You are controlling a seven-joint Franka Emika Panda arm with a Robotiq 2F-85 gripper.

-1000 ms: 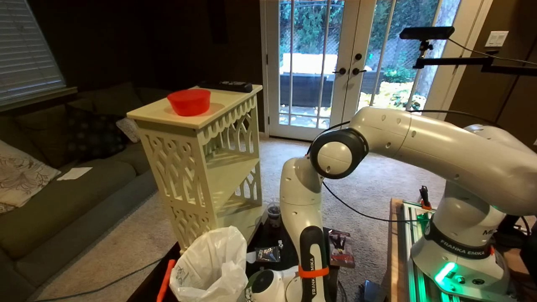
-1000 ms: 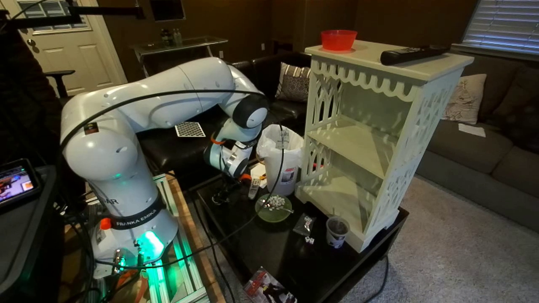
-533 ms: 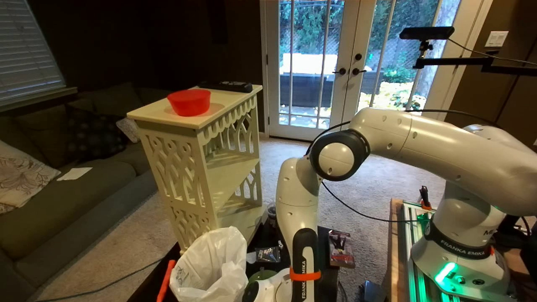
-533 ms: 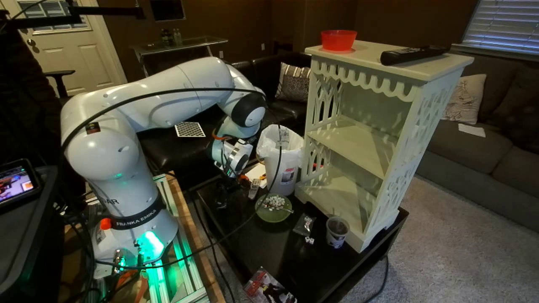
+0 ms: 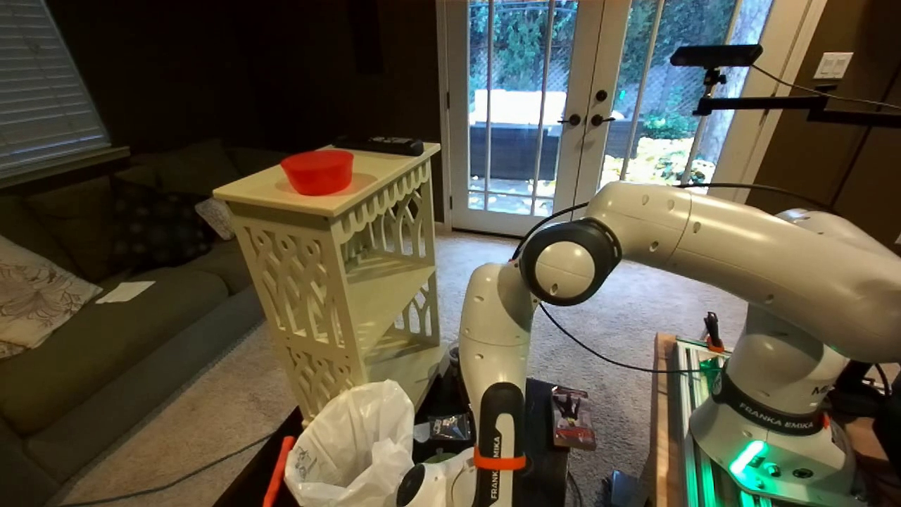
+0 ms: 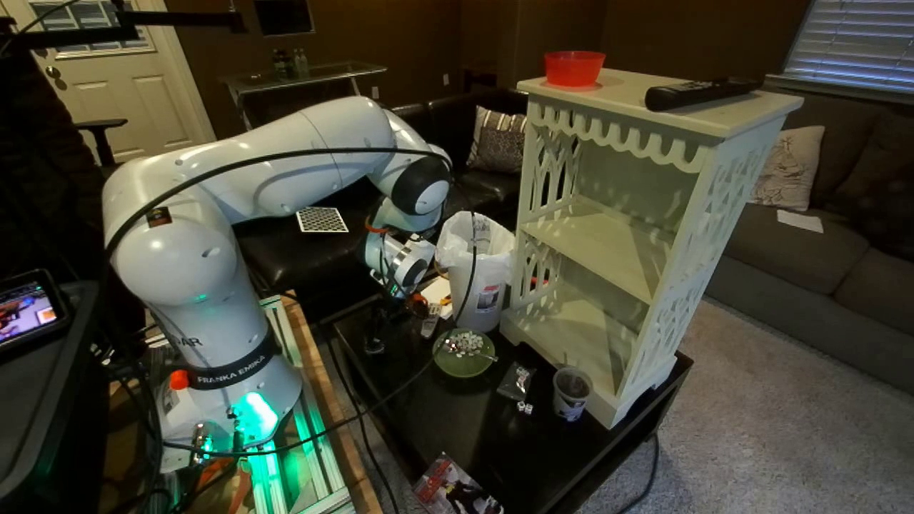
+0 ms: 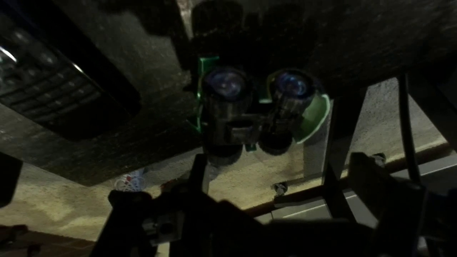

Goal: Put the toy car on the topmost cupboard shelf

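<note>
Dim living room: dark brown walls, white-framed glass doors [image 5: 588,70] and pale carpet [image 5: 633,303] form the background in an exterior view.
Cupboard: a cream-white cabinet with cut-out lattice sides [image 5: 346,289], with a round red plastic bowl [image 5: 318,173] and a long black remote [image 5: 387,146] on its flat top.
Arm: a glossy white jointed robot arm [image 5: 746,239] bends downward, its far end running out of this frame.
Shelf: in an exterior view the cream-white topmost inner shelf [image 6: 603,239] shows plainly; the toy is not on it, so the placing is undone.
Counter: a low dark counter [image 6: 457,421] bears the cabinet, a white bin lined with a plastic bag [image 6: 482,275], a green bowl of small white pieces [image 6: 463,366] and a small plastic cup [image 6: 571,394]; what lies under the arm's end is too dark to read.
Toy car: in the wrist view a dark toy car with chunky wheels and green edging [image 7: 246,125] appears to rest by the counter's edge, which way up being hard to tell; a black handset with rows of buttons [image 7: 68,92] lies near.
Tool: the black two-fingered tool [image 7: 278,159] stands spread wide, clamped on nothing; whether a tip touches the car I cannot tell.
Done: at most the approach, I judge.
Left: grip the car, lift it, carry it to the cabinet, set it on the shelf, let go.
</note>
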